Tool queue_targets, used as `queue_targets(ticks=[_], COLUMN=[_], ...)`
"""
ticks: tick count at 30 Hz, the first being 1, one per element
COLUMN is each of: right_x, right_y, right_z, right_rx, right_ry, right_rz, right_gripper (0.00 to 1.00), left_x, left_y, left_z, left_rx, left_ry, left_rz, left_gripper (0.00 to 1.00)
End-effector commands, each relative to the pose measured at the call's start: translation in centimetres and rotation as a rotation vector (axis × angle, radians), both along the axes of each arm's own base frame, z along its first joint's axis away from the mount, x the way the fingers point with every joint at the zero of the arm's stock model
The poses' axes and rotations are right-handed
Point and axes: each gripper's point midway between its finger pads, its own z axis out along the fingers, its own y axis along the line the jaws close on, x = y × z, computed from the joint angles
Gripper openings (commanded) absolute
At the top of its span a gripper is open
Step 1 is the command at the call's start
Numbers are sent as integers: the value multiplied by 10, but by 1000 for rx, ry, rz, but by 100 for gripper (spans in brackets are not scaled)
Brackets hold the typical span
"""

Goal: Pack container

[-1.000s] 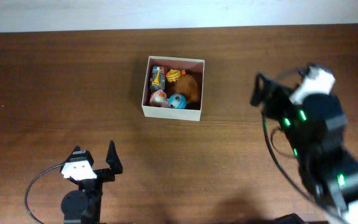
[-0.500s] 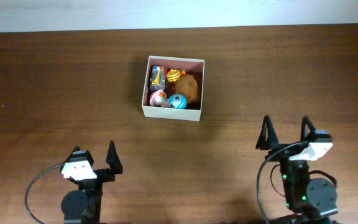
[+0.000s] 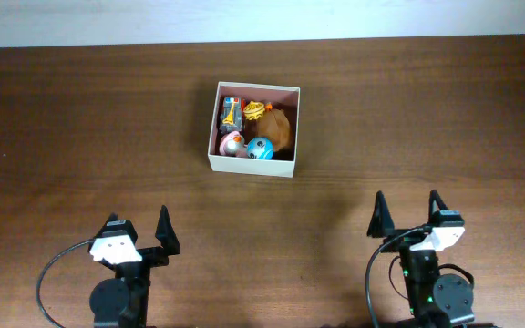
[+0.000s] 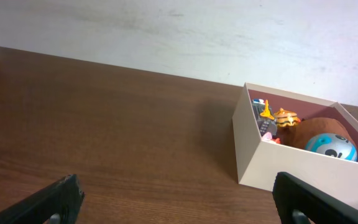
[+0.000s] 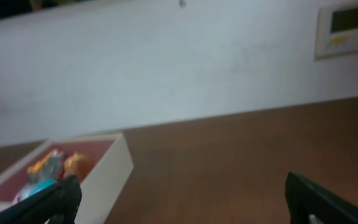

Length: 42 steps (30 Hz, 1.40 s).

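Note:
The container (image 3: 251, 165) is a square cream-white box with a pink-brown inside, at the middle back of the table. It holds several small toys: a brown one (image 3: 276, 128), a blue ball (image 3: 262, 148), a pink one (image 3: 231, 143) and an orange one (image 3: 255, 110). It also shows in the left wrist view (image 4: 278, 168) and the right wrist view (image 5: 107, 165). My left gripper (image 3: 138, 228) is open and empty near the front left. My right gripper (image 3: 406, 211) is open and empty near the front right.
The table is dark brown wood (image 3: 80, 137). A white wall (image 4: 166, 31) runs behind its back edge. A small wall panel (image 5: 344, 28) shows at the upper right of the right wrist view.
My right arm has pulled back from beside the container to the table's front right and is still moving, well above the table. The left arm and the container have not moved.

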Motion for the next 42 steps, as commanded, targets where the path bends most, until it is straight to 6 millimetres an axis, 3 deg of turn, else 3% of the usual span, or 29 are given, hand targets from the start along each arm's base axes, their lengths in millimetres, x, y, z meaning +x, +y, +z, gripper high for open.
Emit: queue_targets(ticks=[1,10,42], right_x=[-1,-4,-4], right_y=[4,3,6], right_z=[-14,-41,-42], right_rx=[-20,-37,-56], right_ry=[34,139,143], right_rz=[26,27,42], right_gripper=[99,99,99], left_x=[0,0,0], left_y=[-1,-1,-1], left_z=[0,0,0], left_rx=[14,14,14], left_ry=[-4,-4,-4], left_rz=[-10,-10,-10], left_gripper=[100,99,100])
